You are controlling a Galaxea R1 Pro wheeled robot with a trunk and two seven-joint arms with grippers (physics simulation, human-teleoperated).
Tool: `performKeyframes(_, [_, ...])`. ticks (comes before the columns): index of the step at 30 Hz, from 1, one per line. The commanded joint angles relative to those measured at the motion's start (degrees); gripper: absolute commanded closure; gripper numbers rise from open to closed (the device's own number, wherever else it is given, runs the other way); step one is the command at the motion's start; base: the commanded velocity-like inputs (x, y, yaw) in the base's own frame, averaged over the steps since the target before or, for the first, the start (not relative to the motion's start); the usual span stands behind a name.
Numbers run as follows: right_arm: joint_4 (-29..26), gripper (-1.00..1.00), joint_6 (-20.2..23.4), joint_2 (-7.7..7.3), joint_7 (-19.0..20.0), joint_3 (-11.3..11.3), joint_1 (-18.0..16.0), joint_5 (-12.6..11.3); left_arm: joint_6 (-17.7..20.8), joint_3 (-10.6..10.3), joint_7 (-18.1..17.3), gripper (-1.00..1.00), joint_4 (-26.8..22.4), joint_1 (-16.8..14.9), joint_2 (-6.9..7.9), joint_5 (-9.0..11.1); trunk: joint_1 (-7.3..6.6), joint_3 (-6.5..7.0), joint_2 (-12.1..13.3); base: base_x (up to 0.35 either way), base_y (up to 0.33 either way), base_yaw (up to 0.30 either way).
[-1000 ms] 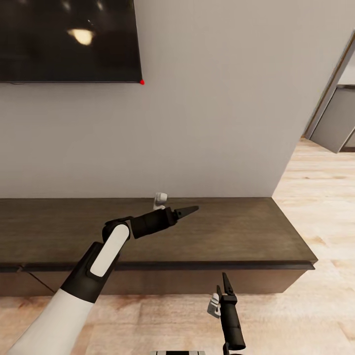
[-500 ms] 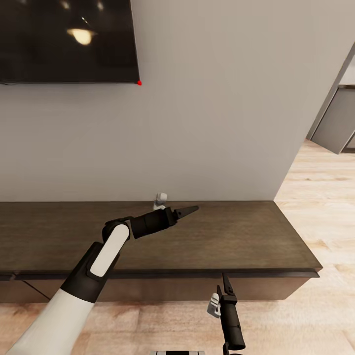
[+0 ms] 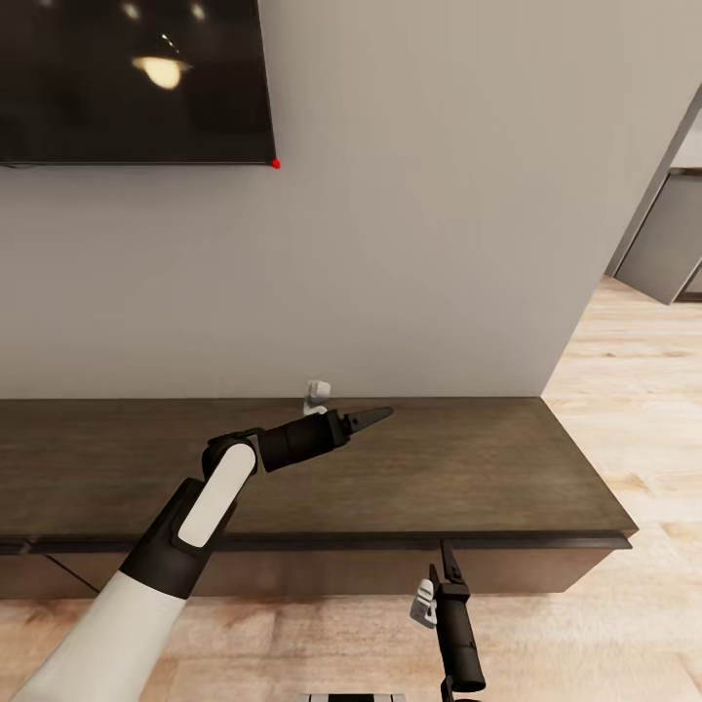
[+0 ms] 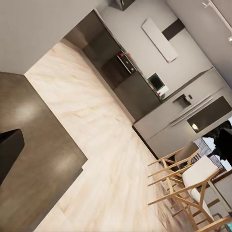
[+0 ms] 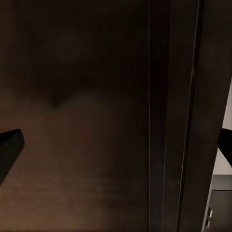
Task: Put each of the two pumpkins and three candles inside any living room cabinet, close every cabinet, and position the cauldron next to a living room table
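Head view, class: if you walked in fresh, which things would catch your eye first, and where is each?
The left arm reaches over the long dark-brown cabinet, its left pincer pointing toward the cabinet's right end. Above it, at the upper left, a black wall screen reflects a lamp and shows a red dot at its lower corner. The right pincer hangs low in front of the cabinet's front edge.

The long low wood cabinet [image 3: 468, 468] is dark brown with a faint streaked grain, and its front [image 5: 96, 121] reads near black-brown up close. The flat wall [image 3: 439, 214] is plain pale grey. The glossy wall-mounted screen [image 3: 127, 78] is black with a small red dot at 1 corner. The plank floor [image 3: 624, 390] is light beige with soft wavy grain. Both arms are white with black grippers.
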Motion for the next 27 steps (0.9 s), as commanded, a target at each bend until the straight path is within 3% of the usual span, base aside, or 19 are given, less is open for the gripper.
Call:
performKeyframes(1, [0.0,-1.0,-0.02,0.0,0.0,-0.04,0.0,0.0,-0.01,0.01,0.0,-1.0,-0.01,0.0,0.0,0.0,0.0,0.0,0.0,0.0,0.0,0.0])
performKeyframes(9, [-0.02,-1.0,0.01,0.13,0.02,-0.17,0.0,0.0,-0.17,0.08,-0.09,-1.0,0.05,0.0,0.0,0.0,0.0,0.0,0.0,0.096,0.0,0.0])
performKeyframes(10, [-0.02,1.0,0.03,0.14,0.01,-0.18,0.0,0.0,-0.19,0.07,-0.09,-1.0,0.05,0.0,0.0,0.0,0.0,0.0,0.0,0.022,0.0,0.0])
performKeyframes(27, [-1.51,1.0,0.26,0.24,-0.01,-1.95,0.0,0.0,-0.21,-0.01,-0.09,-1.0,0.04,0.0,-0.07,0.0,0.0,0.0,0.0,0.002,0.0,0.0])
